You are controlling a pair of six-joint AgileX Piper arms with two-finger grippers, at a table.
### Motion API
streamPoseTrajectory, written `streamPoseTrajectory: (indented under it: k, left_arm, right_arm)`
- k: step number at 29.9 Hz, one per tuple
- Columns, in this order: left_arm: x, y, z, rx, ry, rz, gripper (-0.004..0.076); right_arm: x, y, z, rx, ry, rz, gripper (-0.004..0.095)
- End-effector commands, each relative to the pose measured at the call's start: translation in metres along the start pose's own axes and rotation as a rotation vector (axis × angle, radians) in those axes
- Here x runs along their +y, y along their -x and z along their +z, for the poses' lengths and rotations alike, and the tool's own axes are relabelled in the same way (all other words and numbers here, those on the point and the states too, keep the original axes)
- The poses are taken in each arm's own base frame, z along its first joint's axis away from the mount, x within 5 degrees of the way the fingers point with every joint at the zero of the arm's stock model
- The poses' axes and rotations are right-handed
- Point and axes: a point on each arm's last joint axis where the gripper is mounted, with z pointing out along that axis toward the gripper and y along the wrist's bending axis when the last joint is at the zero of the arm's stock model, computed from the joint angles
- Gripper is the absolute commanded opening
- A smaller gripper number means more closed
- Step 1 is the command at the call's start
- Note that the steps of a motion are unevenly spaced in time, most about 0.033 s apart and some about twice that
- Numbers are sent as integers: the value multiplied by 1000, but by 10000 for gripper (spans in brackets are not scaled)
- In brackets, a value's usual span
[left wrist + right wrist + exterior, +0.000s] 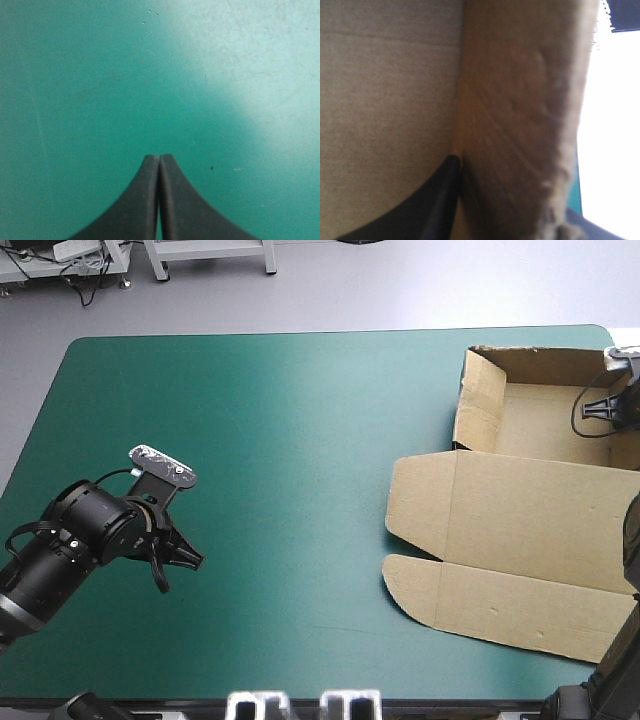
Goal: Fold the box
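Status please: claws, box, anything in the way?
Left claw shut, over bare teal-green cover. Right claw partly open at the box wall. Lid flat. Nothing in the way.

The left end effector (159,160) has its 2 black fingers (132,207) pressed together into 1 pointed arch. The table's teal-green cover (100,75) spreads ahead of it and beside it, with a paler sheen on one part and a few tiny specks.
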Motion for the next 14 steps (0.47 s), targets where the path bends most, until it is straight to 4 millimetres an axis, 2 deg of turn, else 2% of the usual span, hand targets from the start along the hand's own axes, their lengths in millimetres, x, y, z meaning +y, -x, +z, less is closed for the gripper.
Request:
streamPoseTrajectory:
  k: [1,2,5,9,14]
  left_arm:
    - [4,-1,-11,-25,22,-8,-8]
    - [4,0,-11,-29,21,-8,-8]
    - [4,0,-11,-31,21,-8,-8]
    - [4,0,-11,-35,20,-8,-8]
    - [4,2,-11,-52,18,-7,-8]
  right_arm:
    - [-21,7,-48,-118,-120,-25,644]
    - [-25,6,-52,-126,-135,-25,748]
    - [-31,10,-73,-181,-158,-11,869]
    - [-36,15,-105,-249,-154,42,859]
    - [-32,21,-163,-388,-27,78,819]
